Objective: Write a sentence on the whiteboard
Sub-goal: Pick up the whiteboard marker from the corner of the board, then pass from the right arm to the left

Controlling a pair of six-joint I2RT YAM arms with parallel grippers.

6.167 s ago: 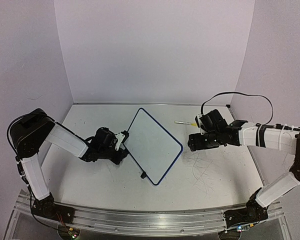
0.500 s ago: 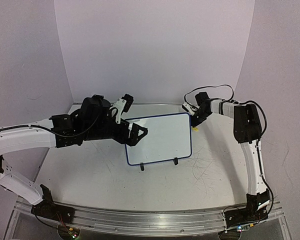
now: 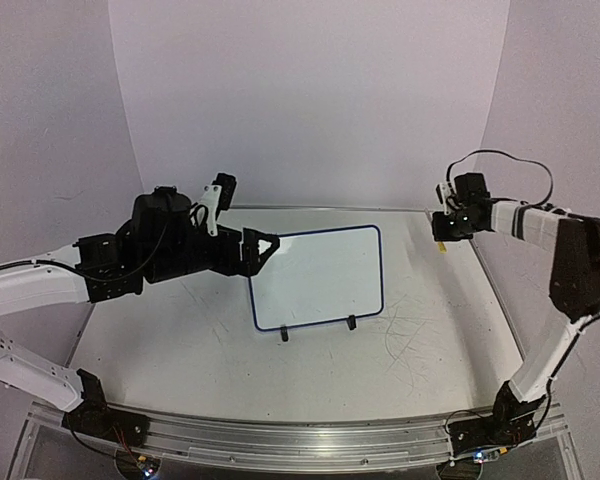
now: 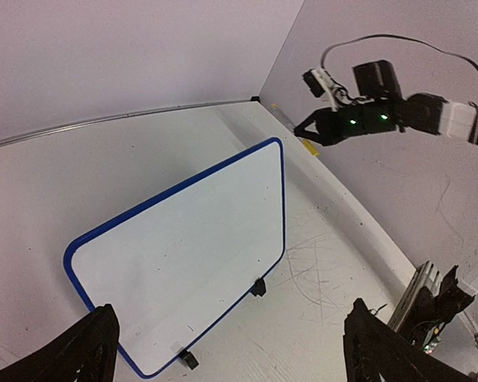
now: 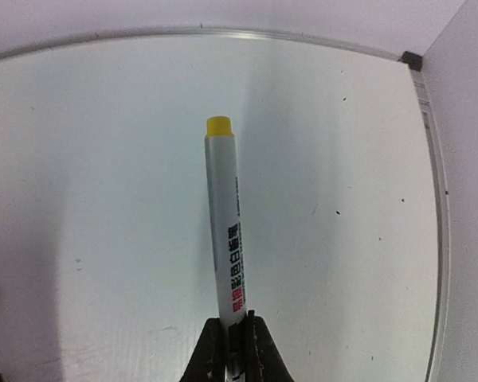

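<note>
The whiteboard (image 3: 320, 275) is found in the middle of the table (image 3: 180, 345), propped on two black clip feet (image 3: 285, 335) along its near long edge, with its blue-rimmed face turned up toward the overhead camera. How steeply it leans cannot be told.

The left claw (image 3: 243, 214) is seen at the whiteboard's far left corner, and its fingers are spread as wide as can be. From its own wrist camera, the board (image 4: 183, 255) is framed between the two black fingers (image 4: 92, 350) with clear space around it, and nothing is gripped.

Now over to the other side. The right claw (image 3: 446, 222) is held up off the table, beyond the whiteboard's far right corner and near the right wall. Its fingers are pressed together on a marker (image 5: 225, 231), which is pinched partway along between them. The grey barrel with red and black print is pointed straight away from the fingers, and a yellow end is shown at the tip. From overhead, only a small yellow bit (image 3: 441, 243) is shown under the claw.

Grey scratch marks (image 3: 410, 335) are scattered over the table to the right of the whiteboard's feet.
</note>
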